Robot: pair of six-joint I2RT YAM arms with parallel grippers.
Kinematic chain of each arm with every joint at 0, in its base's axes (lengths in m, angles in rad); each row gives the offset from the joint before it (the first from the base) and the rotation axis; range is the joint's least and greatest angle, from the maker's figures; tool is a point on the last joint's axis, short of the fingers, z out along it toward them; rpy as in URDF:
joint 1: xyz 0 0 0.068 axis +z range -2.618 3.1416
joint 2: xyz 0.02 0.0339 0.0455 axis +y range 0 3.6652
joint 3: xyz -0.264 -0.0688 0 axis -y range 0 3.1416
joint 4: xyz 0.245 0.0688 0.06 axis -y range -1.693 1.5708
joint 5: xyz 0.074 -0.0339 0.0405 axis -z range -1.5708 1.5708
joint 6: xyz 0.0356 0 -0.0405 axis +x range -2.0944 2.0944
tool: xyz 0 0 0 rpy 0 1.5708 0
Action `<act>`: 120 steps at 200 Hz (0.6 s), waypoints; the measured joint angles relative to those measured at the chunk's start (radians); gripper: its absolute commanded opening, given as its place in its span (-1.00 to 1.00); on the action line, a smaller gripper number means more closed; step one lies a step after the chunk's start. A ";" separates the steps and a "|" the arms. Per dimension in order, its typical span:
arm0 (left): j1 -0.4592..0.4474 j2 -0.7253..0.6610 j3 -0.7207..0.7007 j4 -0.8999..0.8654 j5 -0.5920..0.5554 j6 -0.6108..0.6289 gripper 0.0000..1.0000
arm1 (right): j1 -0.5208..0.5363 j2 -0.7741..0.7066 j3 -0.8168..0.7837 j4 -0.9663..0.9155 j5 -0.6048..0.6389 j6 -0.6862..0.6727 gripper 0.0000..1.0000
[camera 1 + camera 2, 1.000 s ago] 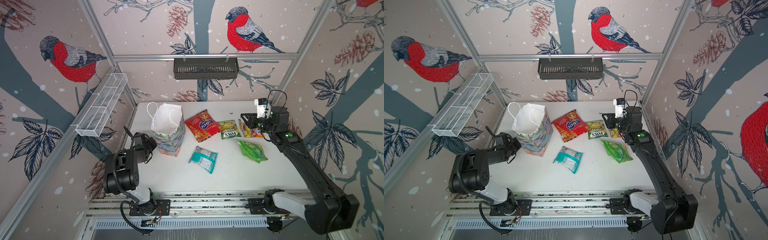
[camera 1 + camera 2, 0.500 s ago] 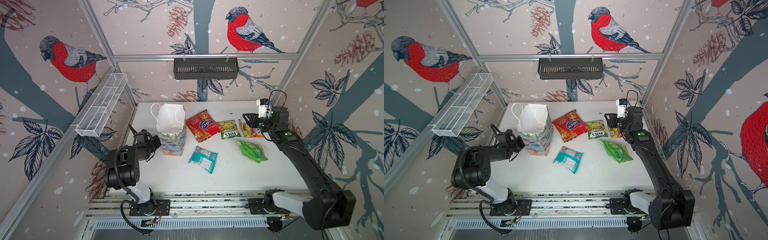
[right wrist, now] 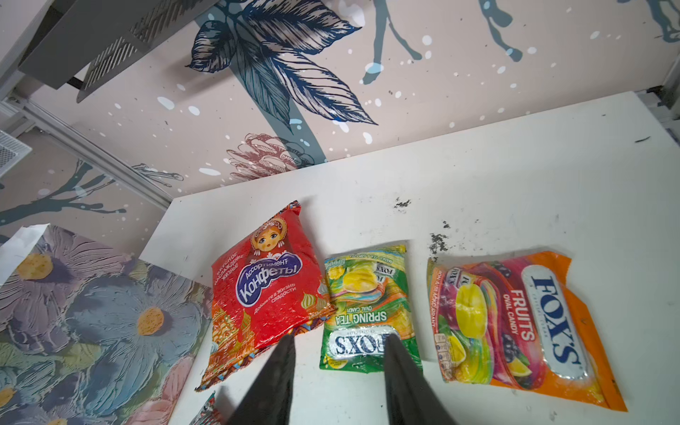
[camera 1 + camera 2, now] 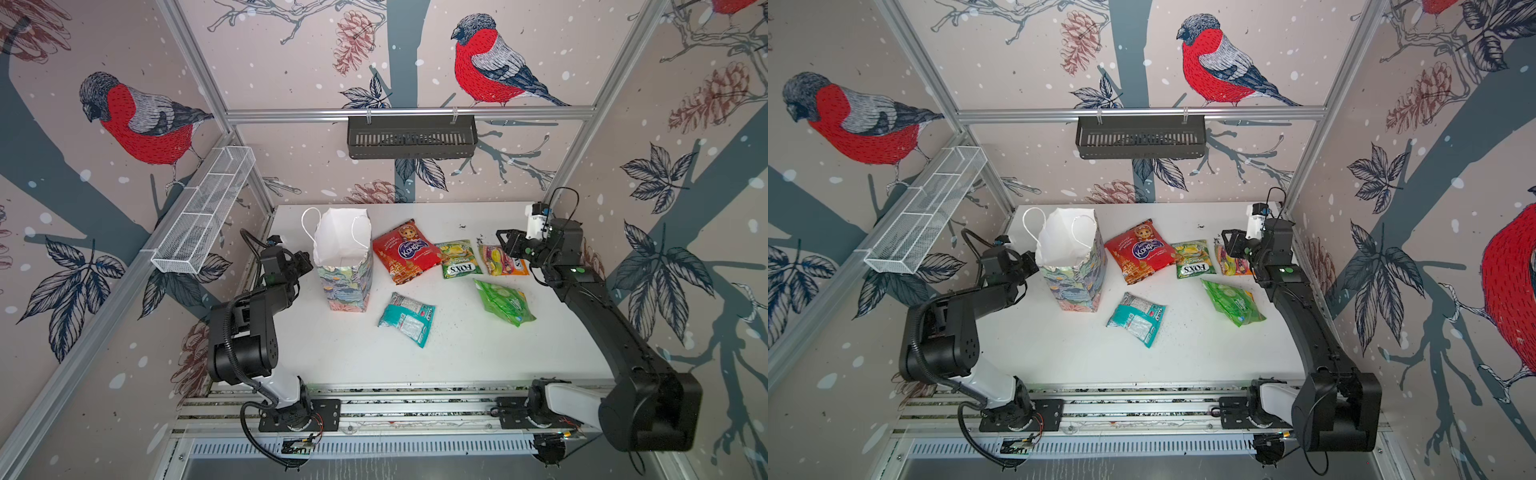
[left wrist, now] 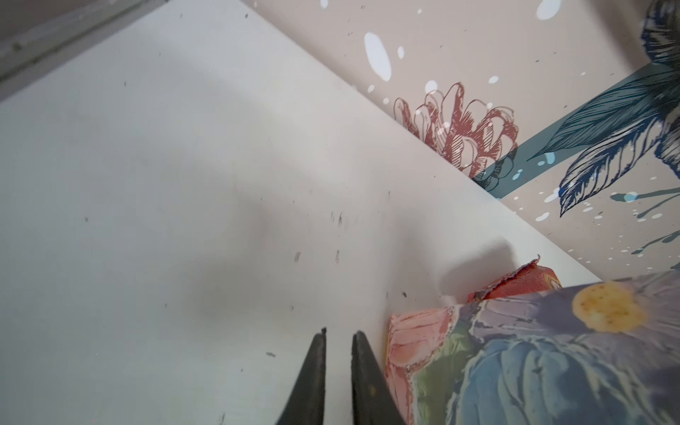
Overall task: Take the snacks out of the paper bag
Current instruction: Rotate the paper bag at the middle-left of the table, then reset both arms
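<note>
The paper bag (image 4: 345,278), tilted a second ago, now stands upright on the bench (image 4: 365,357). The left tool (image 5: 338,333) has parted its jaws by a narrow slit and grips nothing. The bag's flowered side wall is just beside its tips; whether they touch it, I cannot tell. The right tool (image 4: 505,245) has drawn back a little and spread wider; its jaws stand clearly apart and are empty.

All five snacks lie flat on the bench, outside the bag. The orange FOX'S packet (image 4: 500,261) lies right below the right tool's tips. Beyond it, away from that tool, come the green-yellow FOX'S packet (image 4: 459,259) and then the red packet (image 4: 405,251), which lies nearest the bag. The bright green packet (image 4: 503,301) lies near the right tool, alongside its arm. The teal packet (image 4: 407,318) lies between the two tools, apart from both.
</note>
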 measured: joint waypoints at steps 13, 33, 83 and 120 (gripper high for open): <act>0.000 -0.007 -0.002 0.017 -0.010 0.033 -0.65 | -0.014 -0.002 -0.026 0.022 0.000 0.005 -0.17; 0.000 -0.040 -0.042 0.063 -0.027 0.085 -0.65 | -0.032 -0.003 -0.060 0.047 0.000 0.018 -0.17; -0.024 -0.151 -0.185 0.159 -0.079 0.181 -0.64 | -0.053 0.009 -0.103 0.114 0.021 0.026 -0.17; -0.071 -0.220 -0.292 0.237 -0.158 0.250 -0.59 | -0.058 0.021 -0.125 0.142 0.033 0.027 -0.17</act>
